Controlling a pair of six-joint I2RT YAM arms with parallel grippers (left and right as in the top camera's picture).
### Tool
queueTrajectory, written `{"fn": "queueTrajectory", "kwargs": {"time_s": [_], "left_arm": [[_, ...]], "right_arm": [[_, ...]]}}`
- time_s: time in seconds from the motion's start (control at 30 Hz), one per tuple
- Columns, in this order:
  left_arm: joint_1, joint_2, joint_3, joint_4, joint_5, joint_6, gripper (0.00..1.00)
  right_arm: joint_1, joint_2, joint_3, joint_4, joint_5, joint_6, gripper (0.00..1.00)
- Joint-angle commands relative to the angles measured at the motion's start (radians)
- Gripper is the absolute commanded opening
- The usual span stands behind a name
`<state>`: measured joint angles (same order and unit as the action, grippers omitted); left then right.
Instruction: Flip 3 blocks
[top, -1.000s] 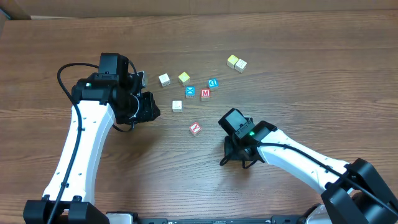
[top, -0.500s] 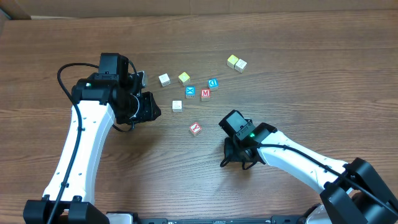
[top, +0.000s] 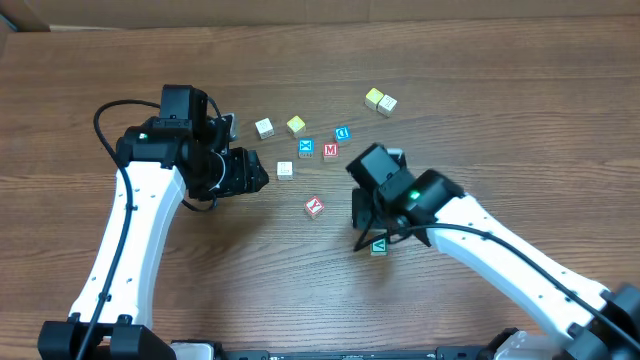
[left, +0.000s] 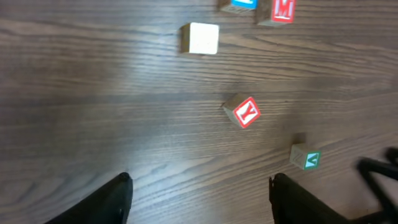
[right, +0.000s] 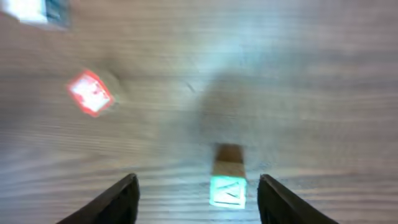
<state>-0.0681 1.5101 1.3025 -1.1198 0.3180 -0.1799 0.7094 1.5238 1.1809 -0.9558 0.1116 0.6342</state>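
Observation:
The green V block (top: 379, 247) lies on the table below my raised, open right gripper (top: 377, 235). In the right wrist view the same V block (right: 227, 186) sits nearer the right finger of that gripper (right: 198, 182). The red Y block (top: 314, 207) (left: 244, 112) (right: 91, 93) rests alone in the middle. A plain pale block (top: 285, 169) (left: 203, 38) lies just right of my left gripper (top: 257, 172) (left: 201, 179), which is open and empty. The V block (left: 306, 157) also shows in the left wrist view.
Behind stand the blue X cube (top: 306, 148), red M cube (top: 330, 151) and blue D cube (top: 342, 133). A pale cube (top: 264, 127), a yellow-green cube (top: 296, 124) and two pale cubes (top: 380, 100) lie farther back.
Both grippers have opened. The right gripper has lifted and drawn back, uncovering the green V block on the table. The left gripper has stayed in place.

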Motion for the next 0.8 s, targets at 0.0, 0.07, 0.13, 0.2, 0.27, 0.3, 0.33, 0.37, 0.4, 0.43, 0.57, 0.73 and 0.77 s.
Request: {"fn": "queueTrajectory", "kwargs": {"time_s": [0.0,0.07,0.13,0.2,0.27,0.3,0.33,0.37,0.4,0.43,0.57,0.73,0.77], "left_arm": [[-0.047,0.006,0.012,0.011,0.031,-0.003,0.7],[-0.089,0.007,0.001,0.029,0.03,-0.042,0.49],[-0.134,0.007,-0.013,0.066,0.03,-0.1,0.42],[-0.168,0.01,-0.028,0.11,0.03,-0.121,0.47],[-0.193,0.025,-0.039,0.15,0.029,-0.116,0.47],[-0.202,0.038,-0.044,0.165,0.029,-0.1,0.47],[-0.211,0.056,-0.048,0.18,0.03,-0.069,0.55],[-0.217,0.076,-0.051,0.187,0.029,-0.038,0.72],[-0.223,0.104,-0.051,0.187,0.024,0.004,0.82],[-0.227,0.131,-0.051,0.186,0.018,0.033,0.84],[-0.229,0.267,-0.051,0.187,0.016,0.222,0.74],[-0.23,0.405,-0.051,0.21,0.063,0.391,0.73],[-0.23,0.422,-0.051,0.216,0.074,0.414,0.73]], "right_arm": [[0.001,-0.026,0.089,-0.038,0.089,-0.014,0.99],[0.001,-0.026,0.144,-0.073,0.122,-0.015,1.0],[-0.002,-0.026,0.2,-0.11,0.138,-0.014,1.0],[-0.013,-0.026,0.251,-0.146,0.138,-0.013,1.0],[-0.033,-0.026,0.303,-0.19,0.138,-0.011,1.0],[-0.045,-0.029,0.325,-0.212,0.137,-0.011,1.0],[-0.061,-0.031,0.344,-0.232,0.132,-0.011,1.0],[-0.08,-0.037,0.367,-0.259,0.127,-0.011,1.0],[-0.098,-0.042,0.384,-0.282,0.121,-0.014,1.0],[-0.116,-0.05,0.398,-0.302,0.109,-0.015,1.0],[-0.204,-0.106,0.423,-0.341,-0.011,-0.085,1.0],[-0.278,-0.175,0.423,-0.382,-0.127,-0.113,1.0],[-0.28,-0.182,0.423,-0.39,-0.131,-0.119,1.0]]}}
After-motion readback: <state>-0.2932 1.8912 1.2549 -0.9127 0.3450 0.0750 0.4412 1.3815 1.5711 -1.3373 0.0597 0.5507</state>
